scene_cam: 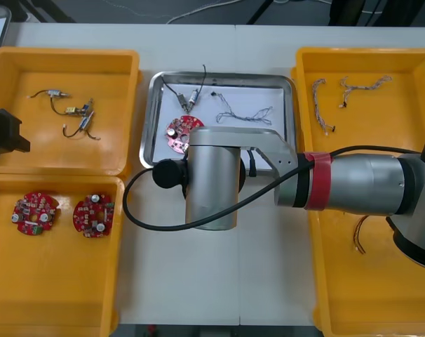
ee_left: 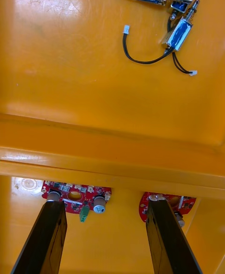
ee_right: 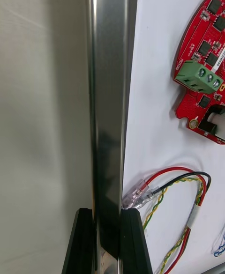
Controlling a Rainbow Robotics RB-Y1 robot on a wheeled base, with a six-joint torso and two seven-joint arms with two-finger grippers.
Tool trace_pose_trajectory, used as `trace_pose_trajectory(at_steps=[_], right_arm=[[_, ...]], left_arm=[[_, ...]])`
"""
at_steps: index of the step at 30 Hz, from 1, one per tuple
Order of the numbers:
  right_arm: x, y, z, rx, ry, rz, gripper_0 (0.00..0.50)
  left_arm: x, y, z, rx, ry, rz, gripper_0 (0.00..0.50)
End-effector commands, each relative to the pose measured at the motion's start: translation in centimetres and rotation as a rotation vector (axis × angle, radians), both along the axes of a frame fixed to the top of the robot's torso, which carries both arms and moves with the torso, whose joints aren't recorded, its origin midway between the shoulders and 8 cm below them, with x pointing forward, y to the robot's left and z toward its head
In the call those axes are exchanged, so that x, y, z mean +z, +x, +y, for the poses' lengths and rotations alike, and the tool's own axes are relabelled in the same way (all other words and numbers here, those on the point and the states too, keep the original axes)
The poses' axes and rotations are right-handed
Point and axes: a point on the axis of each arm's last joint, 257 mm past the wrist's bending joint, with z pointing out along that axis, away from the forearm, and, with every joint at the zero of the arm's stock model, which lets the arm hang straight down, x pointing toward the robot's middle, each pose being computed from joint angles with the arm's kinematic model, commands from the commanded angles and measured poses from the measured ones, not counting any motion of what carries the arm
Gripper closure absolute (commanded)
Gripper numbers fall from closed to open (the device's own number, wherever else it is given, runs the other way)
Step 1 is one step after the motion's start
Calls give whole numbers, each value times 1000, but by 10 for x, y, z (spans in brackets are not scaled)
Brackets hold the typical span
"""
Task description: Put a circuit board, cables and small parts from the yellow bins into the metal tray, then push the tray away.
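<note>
Right hand (ee_right: 107, 215) astride shiny metal tray (ee_right: 110, 91) rim

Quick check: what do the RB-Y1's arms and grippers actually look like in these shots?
Right arm: fat silver-grey cylindrical links, a red band beside a black ring, and a black cable looping off the wrist. Right gripper and left gripper each have two flat, plain black fingers, no markings visible. Left arm ends in a black block.
</note>
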Motion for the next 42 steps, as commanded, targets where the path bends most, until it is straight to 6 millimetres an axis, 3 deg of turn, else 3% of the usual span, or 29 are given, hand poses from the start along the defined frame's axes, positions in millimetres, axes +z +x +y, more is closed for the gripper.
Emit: trace_pose_trajectory(at_steps=[1,15,31,42], right_arm=[[28,33,-1,52,-40,-94,500],[55,87,-10,68,-65,-195,500],[88,123,-17,77,-108,-310,500],[108,146,-10,59,-74,-379,500]], left_arm=[[15,-2,18,-77,94,-33,0],[15,-2,18,-77,94,-33,0],[15,-2,18,-77,94,-33,0],[15,-2,18,-77,94,-33,0]])
